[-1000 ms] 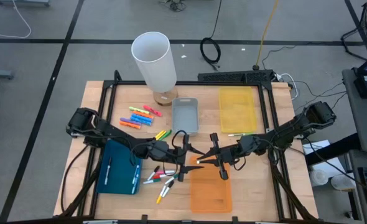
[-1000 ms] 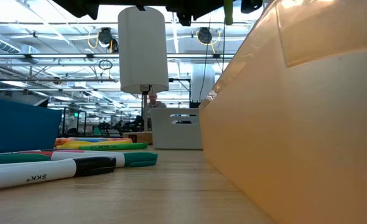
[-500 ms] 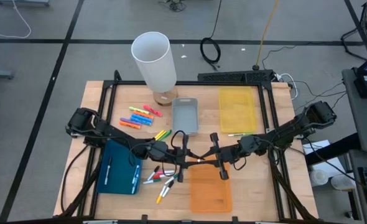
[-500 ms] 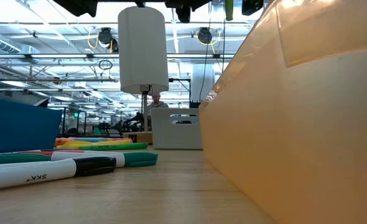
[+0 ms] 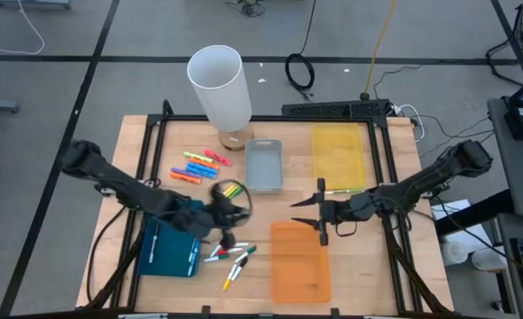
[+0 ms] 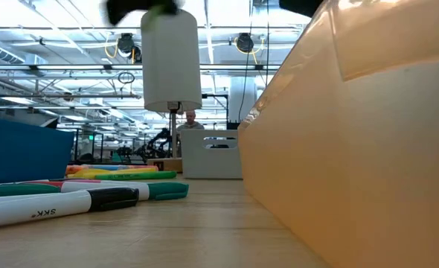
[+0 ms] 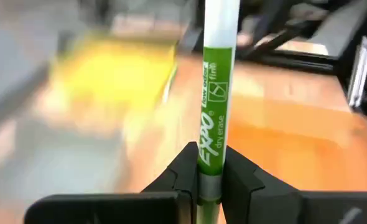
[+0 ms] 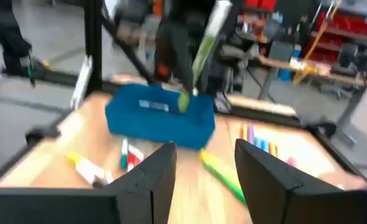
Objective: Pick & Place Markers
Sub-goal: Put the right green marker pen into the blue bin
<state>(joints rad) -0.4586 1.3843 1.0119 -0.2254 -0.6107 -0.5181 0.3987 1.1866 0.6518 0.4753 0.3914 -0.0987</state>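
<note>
My left gripper [image 5: 224,213] is shut on a green-labelled, white-bodied marker [image 7: 213,93] and hangs above the table by the blue tray's [image 5: 168,250] far right corner. The right wrist view shows this marker [image 8: 206,40] raised over the blue tray [image 8: 158,118]. My right gripper [image 5: 310,218] stands open with nothing in it [image 8: 202,177], above the far end of the orange tray [image 5: 300,263]. Loose markers lie on the wood in a neon row [image 5: 199,166], a yellow-green pair [image 5: 232,190] and a cluster [image 5: 230,257]. My left gripper pinches the marker's green-labelled barrel [image 7: 209,163] between its two fingers [image 7: 183,171], which lie across it. The long white part reaches out past the fingertips. The marker is lifted clear of the table and, seen from the right wrist view, stands steeply tilted.
A tall white cylinder [image 5: 219,84] stands at the far edge, with a grey tray [image 5: 263,166] and a yellow tray [image 5: 339,155] to its right. In the low view the orange tray's wall [image 6: 353,149] fills the right, with markers [image 6: 93,195] lying at the left.
The marker has passed from my right gripper to my left. My left gripper shut on it while my right opened. Then my left gripper carried the marker toward the table's left, near the blue tray, and my right drew back a little toward the right.
</note>
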